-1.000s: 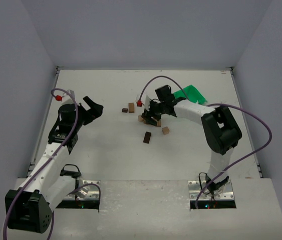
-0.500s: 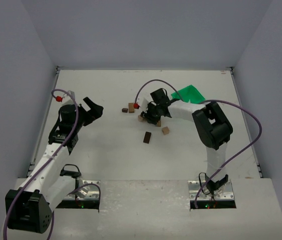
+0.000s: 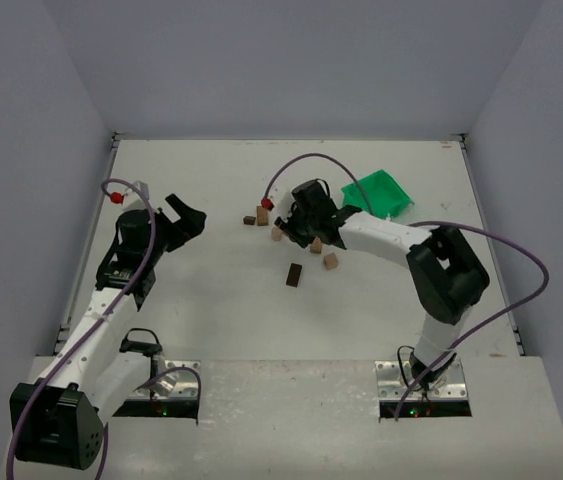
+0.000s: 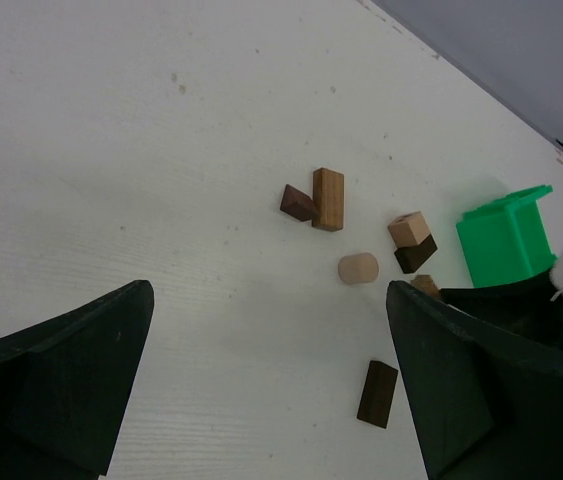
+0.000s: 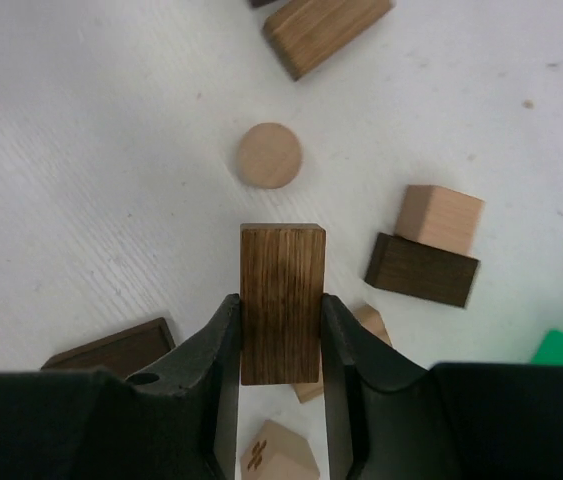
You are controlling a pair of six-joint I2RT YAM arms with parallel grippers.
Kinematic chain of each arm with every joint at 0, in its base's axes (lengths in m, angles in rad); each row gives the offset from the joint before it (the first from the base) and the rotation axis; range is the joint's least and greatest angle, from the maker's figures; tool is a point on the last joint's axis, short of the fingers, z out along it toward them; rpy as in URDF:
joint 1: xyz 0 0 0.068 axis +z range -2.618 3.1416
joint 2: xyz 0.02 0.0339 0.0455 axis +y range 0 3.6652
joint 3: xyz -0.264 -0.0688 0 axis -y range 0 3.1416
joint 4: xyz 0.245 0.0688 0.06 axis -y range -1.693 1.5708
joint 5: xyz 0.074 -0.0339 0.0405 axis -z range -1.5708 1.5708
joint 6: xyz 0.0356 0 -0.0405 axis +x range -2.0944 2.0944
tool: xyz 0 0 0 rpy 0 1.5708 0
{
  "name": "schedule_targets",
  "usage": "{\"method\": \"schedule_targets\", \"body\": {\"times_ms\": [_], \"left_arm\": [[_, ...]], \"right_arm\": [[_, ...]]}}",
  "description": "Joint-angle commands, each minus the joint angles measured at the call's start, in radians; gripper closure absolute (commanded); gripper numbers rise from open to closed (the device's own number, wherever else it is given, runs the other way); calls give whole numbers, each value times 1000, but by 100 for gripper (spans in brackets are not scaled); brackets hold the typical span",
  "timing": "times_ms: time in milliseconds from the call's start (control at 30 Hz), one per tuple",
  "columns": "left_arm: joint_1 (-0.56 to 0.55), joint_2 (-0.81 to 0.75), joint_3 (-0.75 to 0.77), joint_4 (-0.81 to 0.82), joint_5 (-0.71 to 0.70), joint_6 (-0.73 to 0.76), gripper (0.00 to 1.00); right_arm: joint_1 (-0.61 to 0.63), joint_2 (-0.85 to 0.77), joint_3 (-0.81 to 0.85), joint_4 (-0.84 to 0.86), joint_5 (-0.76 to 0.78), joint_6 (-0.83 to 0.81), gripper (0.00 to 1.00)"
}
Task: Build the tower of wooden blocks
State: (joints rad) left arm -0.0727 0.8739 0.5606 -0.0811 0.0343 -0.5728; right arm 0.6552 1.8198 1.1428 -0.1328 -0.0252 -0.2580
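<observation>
The wood blocks lie loose near the table's middle; no stack stands. My right gripper (image 3: 301, 226) (image 5: 281, 302) is shut on a brown rectangular block (image 5: 281, 260), held near a tan cylinder (image 5: 270, 155) (image 3: 276, 234). Beside it a tan cube (image 5: 439, 217) touches a dark block (image 5: 422, 270). A tan long block (image 5: 326, 30) (image 3: 262, 215) lies farther off. A dark flat block (image 5: 111, 348) (image 3: 293, 275) and a marked tan cube (image 5: 276, 455) lie nearer. My left gripper (image 3: 186, 215) (image 4: 269, 292) is open and empty, left of the blocks.
A green plastic bin (image 3: 379, 192) (image 4: 506, 240) stands right of the blocks, behind my right arm. A small dark block (image 4: 298, 202) leans against the tan long block. The marked tan cube (image 3: 330, 261) lies right of the dark flat block.
My right arm has swung so its forearm no longer covers the green bin, and its gripper has turned a little over the blocks. The left arm has not moved.
</observation>
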Motion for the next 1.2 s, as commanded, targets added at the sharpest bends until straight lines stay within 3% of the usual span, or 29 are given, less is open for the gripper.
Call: {"method": "schedule_targets", "body": {"times_ms": [0,100,300,533,733,933,1167], "left_arm": [[-1,-31,1,14,8,2,0],[-2,-43,-7,14,1,-6,0],[-1,-38,-11,35,37,-13,0],[-1,-35,-15,33,53,-12,0],[-1,-46,-19,32,52,-15,0],[-1,-42,-18,36,48,-13,0],[-1,-46,-18,30,42,-12,0]], "right_arm": [[-8,-248,-127,-9,199,397,93],[-7,-378,-272,-53,292,625,93],[42,-534,-502,-96,306,797,93],[94,-481,-550,-105,299,860,92],[124,-404,-519,-120,401,923,89],[195,-357,-474,-165,537,951,77],[219,-321,-412,-261,585,1002,52]]}}
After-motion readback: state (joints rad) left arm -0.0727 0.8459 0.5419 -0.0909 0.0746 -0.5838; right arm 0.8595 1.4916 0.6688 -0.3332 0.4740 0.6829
